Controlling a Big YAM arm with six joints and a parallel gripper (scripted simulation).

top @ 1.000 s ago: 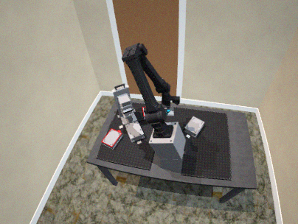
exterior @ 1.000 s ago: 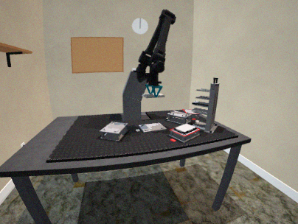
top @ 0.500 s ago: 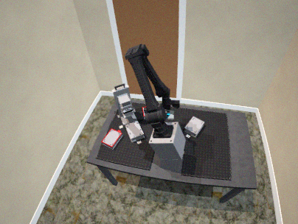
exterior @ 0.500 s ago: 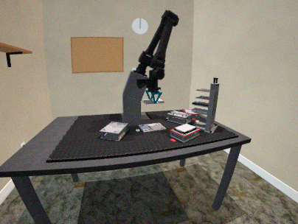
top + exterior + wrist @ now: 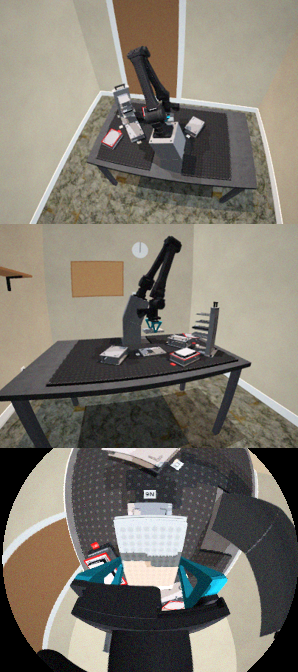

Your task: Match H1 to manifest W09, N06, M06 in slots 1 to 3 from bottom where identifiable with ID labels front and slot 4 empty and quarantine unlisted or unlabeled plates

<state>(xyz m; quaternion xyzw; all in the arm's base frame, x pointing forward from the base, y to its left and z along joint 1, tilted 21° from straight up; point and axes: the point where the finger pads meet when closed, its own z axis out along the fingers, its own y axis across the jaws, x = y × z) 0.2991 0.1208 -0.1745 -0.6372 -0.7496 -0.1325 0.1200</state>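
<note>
My gripper (image 5: 150,559) is shut on a pale well plate (image 5: 148,544), teal fingers on its two long sides. In the exterior view the gripper (image 5: 153,324) holds the plate (image 5: 148,331) level, a little above the table, next to the arm's grey pedestal. The plate hotel H1 (image 5: 209,331) stands at the table's right end, with plates on some shelves; it also shows in the top view (image 5: 123,100). No ID label on the held plate can be read.
A red-rimmed plate (image 5: 184,355) sits in front of the hotel. Another plate (image 5: 179,340) lies beside it. A flat nest (image 5: 152,351) lies between them. The pedestal (image 5: 167,141) stands mid-table.
</note>
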